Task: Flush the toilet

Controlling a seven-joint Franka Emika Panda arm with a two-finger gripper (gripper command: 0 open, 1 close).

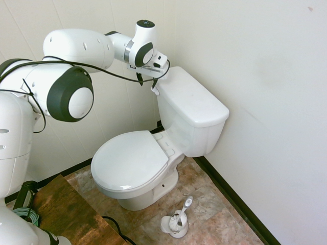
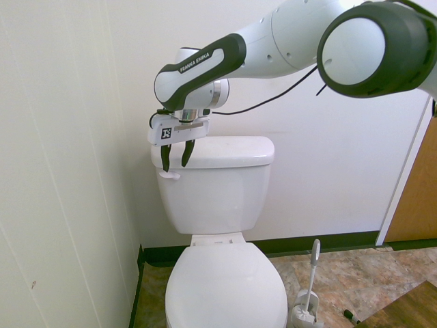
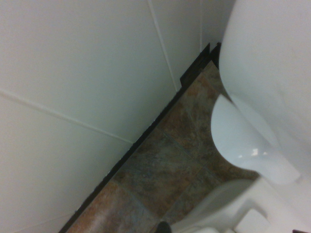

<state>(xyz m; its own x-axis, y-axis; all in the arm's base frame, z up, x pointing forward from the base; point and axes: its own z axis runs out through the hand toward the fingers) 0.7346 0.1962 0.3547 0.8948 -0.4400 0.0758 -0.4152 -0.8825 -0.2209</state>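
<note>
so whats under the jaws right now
The flush lever sits just below the open gripper, at the tank's front corner. Below that is tiled floor. No contact shows.

A white robot arm [image 1: 76, 48] built from smooth, rounded segments with glossy plastic shells. Large dark grey rings with white domed caps mark the joints. A dark band along the forearm segment carries the words "FRANKA EMIKA" in white capitals. A silver metal ring sits between the wrist and the last segment. Thin black cables run loosely along the outside of the arm. The gripper [image 2: 175, 164] has a white body with a black-and-white square marker on its face, and two short, dark, slightly curved fingers [image 2: 186, 154].
</note>
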